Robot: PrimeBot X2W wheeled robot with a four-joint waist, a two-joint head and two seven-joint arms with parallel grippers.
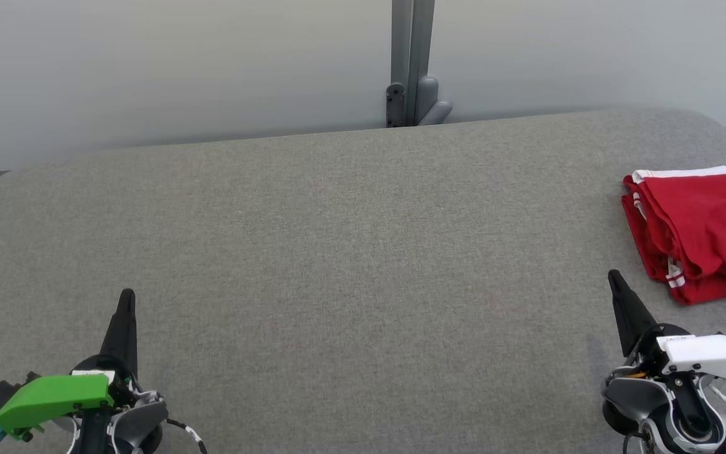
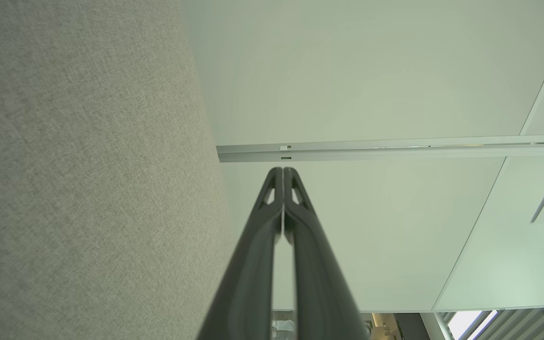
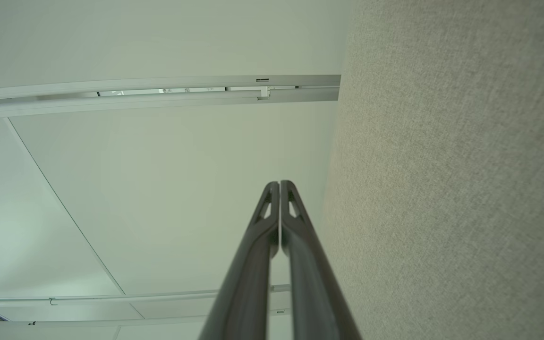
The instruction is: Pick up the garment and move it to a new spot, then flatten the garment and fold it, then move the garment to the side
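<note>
Head view, read left to right. Looked down on a wide grey woven-fabric table top point(image 1: 363, 252) with rounded far corners, backed by a plain pale wall point(image 1: 149, 63). At lower left, found the left gripper point(image 1: 126, 301): two long dark fingers above a bright green plastic cover point(image 1: 54, 397), pressed together into a single point, gripping nothing, seen against bare cloth. At the middle of the far edge, met an upright grey metal post point(image 1: 410, 57) against the wall. At lower right, found the right gripper point(image 1: 616, 280), dark-fingered beside a white plastic cover point(image 1: 709, 353), likewise pinched together and empty. Just up and right of its tip, apart from it, saw the red folded fabric garment point(image 1: 703, 227) with white stripes and a white band, lying on the table by the right edge, partly cut off by the frame.

Left wrist view: confirmed the tips meeting, grey cloth to their left. Right wrist view: confirmed the same, grey cloth to their right.
</note>
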